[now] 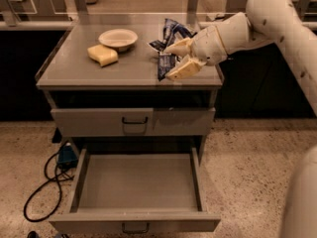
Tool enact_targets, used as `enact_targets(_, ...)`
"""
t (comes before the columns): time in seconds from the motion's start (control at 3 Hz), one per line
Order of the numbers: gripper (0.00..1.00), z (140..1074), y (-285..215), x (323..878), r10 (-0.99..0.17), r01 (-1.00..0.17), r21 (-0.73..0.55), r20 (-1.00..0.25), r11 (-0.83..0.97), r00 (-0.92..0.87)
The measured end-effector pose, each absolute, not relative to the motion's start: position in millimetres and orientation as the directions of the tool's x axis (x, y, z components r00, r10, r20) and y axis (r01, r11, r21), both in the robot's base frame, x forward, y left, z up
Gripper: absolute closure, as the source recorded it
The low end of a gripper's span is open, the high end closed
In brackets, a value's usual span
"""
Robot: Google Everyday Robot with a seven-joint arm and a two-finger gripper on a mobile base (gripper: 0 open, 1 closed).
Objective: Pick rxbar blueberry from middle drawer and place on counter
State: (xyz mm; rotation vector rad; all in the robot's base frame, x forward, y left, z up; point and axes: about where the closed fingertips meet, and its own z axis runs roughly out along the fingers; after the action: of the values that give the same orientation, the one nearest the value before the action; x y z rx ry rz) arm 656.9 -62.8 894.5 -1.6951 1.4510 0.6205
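My gripper is over the right part of the counter, shut on the rxbar blueberry, a small dark bar with pale print held upright between the two pale fingers, its lower end close to the counter top. The middle drawer stands pulled open below, its grey floor bare. The arm comes in from the upper right.
A wrinkly blue-and-white snack bag lies just behind the gripper. A white bowl and a yellow sponge sit on the counter's left. The top drawer is closed. A black cable lies on the floor at left.
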Motion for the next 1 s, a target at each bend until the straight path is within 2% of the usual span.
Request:
enact_targets(0.33,1.0,867,-30,702,-0.575,-0.98,-0.191,-0.796,-0.059,0.189)
enact_targets(1.0,1.0,883,-30,718,-0.571,-0.971,-0.237,-0.792,-0.044,0.219)
